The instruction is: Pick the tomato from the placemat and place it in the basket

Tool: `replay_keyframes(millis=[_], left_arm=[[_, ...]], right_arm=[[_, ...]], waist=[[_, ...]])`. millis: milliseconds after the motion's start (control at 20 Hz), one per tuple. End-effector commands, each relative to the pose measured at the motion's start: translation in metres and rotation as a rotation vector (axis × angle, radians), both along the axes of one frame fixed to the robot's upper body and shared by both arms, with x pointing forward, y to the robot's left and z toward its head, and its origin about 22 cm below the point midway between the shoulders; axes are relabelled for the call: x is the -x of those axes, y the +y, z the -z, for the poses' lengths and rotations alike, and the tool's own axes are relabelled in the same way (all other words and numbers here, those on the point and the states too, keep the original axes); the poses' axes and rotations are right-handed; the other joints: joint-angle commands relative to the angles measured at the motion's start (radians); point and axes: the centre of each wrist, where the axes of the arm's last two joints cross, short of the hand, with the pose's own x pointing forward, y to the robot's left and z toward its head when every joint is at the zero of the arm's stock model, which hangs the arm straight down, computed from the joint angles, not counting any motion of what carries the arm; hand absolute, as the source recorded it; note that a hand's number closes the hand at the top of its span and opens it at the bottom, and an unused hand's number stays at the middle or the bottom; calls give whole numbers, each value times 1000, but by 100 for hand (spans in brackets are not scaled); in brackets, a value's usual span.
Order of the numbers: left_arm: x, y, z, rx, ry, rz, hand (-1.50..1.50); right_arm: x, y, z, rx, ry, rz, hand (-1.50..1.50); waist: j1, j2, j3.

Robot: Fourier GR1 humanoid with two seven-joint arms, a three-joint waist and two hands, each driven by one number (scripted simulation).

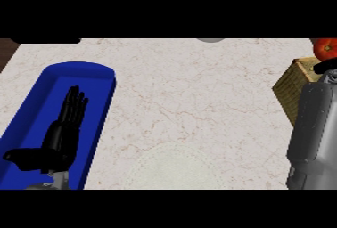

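Right hand (326, 67) shows only as a sliver of black beyond the end of the grey forearm at the far right edge, directly under the tomato (326, 48). Its fingers seem to be wrapped round the tomato's lower side, so I take it as clamped on the fruit, though most of the hand is hidden by the forearm. The tomato itself sits high at the top right corner, partly cut off by the edge, above the wicker basket (291, 84), whose woven wall and rim show just to the left of the arm.

Left hand (66, 129) rests with fingers straight and close together over the long blue tray (99, 89) on the left, well away from the work. A pale round placemat (174, 167) lies near the front of the marble bench (191, 89), with nothing on it.

Judging by this, the carry is nearly over and the release is the step in hand. To do it well, the tomato should be centred over the basket's opening rather than its rim, lowered inside before the fingers spread, and the hand lifted straight up afterwards so it doesn't catch the wall. How deep the basket is cannot be told.
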Motion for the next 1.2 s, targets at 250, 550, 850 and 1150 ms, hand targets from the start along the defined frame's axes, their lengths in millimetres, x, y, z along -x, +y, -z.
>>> replay_keyframes(millis=[250,550,850,1150], left_arm=[[8,9,-3,-9,-6,1,0],[4,-11,5,-7,20,17,0],[-4,-9,7,5,3,15,0],[3,-7,-2,-2,-11,20,0]], right_arm=[[17,-4,5,-87,-49,148,150],[34,-18,24,-136,-53,168,-150],[60,-39,34,-85,-126,128,-150],[52,-23,29,70,-238,107,-150]], waist=[[12,2,0],[10,2,0],[3,2,0],[11,3,0]])
